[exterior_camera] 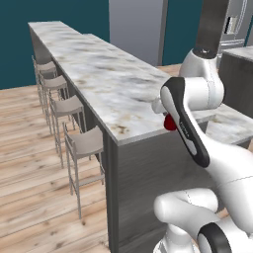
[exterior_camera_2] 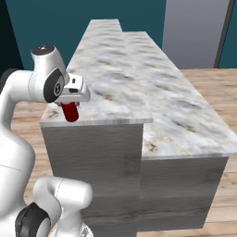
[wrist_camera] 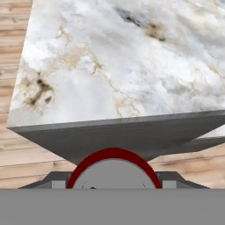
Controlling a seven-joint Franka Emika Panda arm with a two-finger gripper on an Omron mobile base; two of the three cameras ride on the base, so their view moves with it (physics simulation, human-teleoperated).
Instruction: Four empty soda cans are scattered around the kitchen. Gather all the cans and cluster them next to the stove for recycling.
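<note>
A red soda can [exterior_camera_2: 70, 112] hangs upright in my gripper [exterior_camera_2: 71, 104], which is shut on it from above, just off the near corner of the marble island. From the left base view the can [exterior_camera: 170, 123] peeks out red behind my forearm. Looking along the hand, the can's silvery top and red rim [wrist_camera: 113, 167] sit between my fingertips [wrist_camera: 56, 181], with the island's corner just beyond. The stove is out of view.
The long marble island [exterior_camera: 99, 74] runs away from me, with a lower marble section [exterior_camera_2: 185, 125] on its right side. Several bar stools [exterior_camera: 84, 143] line its left side. A steel fridge [exterior_camera: 232, 24] stands at the back right. Wooden floor surrounds the island.
</note>
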